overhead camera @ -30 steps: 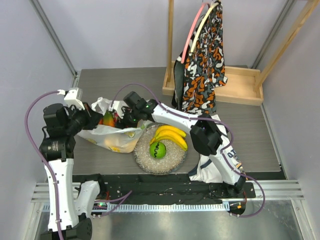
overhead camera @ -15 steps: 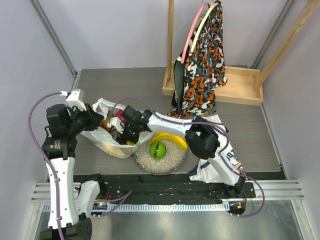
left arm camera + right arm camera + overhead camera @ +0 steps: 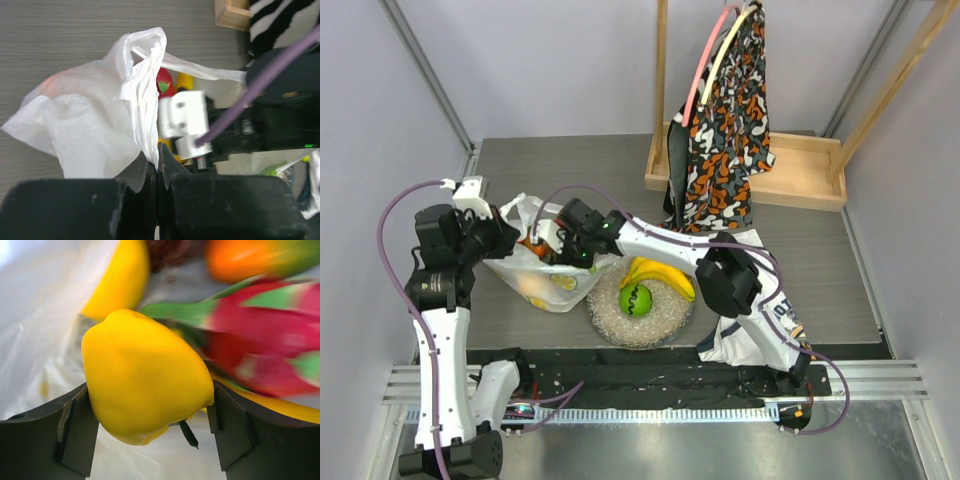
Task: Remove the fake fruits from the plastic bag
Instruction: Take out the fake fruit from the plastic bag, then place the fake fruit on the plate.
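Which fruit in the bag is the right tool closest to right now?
The yellow pepper: it fills the gap between the right tool's fingers; the red-green fruit lies behind it.

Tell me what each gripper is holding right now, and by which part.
Left gripper pinches the plastic bag by its bunched rim. Right gripper spans the body of the yellow pepper, apparently gripping it.

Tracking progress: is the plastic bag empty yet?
Not empty. A yellow pepper, a red fruit and an orange one are inside the bag.
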